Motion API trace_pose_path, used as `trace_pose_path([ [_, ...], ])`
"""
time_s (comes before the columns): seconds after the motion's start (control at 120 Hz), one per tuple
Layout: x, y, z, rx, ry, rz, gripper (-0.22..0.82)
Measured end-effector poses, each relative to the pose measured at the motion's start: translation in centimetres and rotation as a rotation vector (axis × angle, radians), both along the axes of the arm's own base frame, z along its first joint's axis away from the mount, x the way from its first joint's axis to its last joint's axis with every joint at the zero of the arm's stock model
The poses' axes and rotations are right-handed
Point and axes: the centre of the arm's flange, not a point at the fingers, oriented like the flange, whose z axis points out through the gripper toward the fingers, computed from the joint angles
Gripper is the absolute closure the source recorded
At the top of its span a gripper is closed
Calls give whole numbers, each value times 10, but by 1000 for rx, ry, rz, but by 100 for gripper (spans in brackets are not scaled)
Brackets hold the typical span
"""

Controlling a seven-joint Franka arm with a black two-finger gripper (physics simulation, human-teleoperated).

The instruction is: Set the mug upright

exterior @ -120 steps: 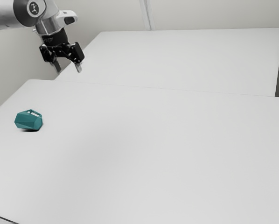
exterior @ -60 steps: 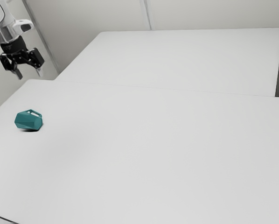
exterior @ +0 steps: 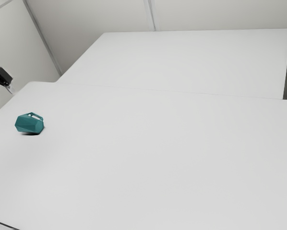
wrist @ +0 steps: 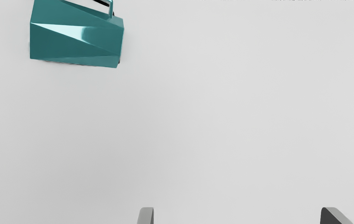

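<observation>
Teal against white, and straight to the mug [exterior: 29, 123], lying on its side on the table [exterior: 158, 158], toward the exterior view's left! Tipped over, clearly, with a handle [wrist: 111, 9] along its upper side and a small dark shadow tucked just beneath. Faceted all over, too, with a bright gleam across one slanting face in the wrist view. Now over to the gripper [exterior: 3, 92], right at the exterior view's left edge, partly cut off by it, and apart from the mug. Open, and wide open at that, with fingers [wrist: 146, 216] standing well apart in the wrist view. Well clear of both fingertips, the mug, and off to one side, outside the span between them. Farther back in the exterior view, a broad white surface [exterior: 196, 57], then pale walls [exterior: 90, 19] with seams running up them. And down in the near corner, at the exterior view's left, just a thin dark line [exterior: 4, 224]
</observation>
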Motion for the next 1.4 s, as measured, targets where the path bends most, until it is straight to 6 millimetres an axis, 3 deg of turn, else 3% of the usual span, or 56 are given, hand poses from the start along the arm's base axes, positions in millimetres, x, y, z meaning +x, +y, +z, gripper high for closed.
trace_pose_path([
  [0.35,-39,97,-68,-106,-120,-71,2],
  [0.583,-60,143,-108,-140,-182,-136,2],
  [0.692,-51,157,-116,-129,-208,-191,2],
  [1.092,-46,217,-144,-134,-314,-291,2],
  [1.4,-35,229,-173,-239,-358,-266,2],
])
